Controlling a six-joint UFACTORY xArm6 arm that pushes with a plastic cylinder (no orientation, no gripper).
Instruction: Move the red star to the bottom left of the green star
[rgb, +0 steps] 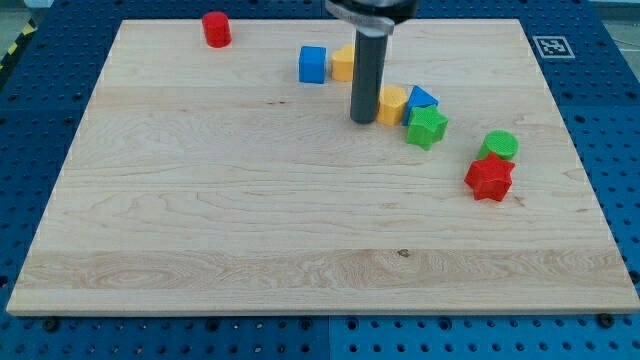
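Note:
The red star (489, 178) lies at the view's right, touching the green cylinder (499, 146) just above it. The green star (427, 126) lies up and to the left of the red star, next to a blue triangular block (421, 100) and a yellow block (392, 103). My tip (362, 121) stands on the board just left of the yellow block, left of the green star and far from the red star.
A blue cube (313, 64) and a second yellow block (343, 63), partly hidden by the rod, lie near the view's top middle. A red cylinder (216, 29) stands at the top left. The wooden board (200, 230) ends in a blue pegboard surround.

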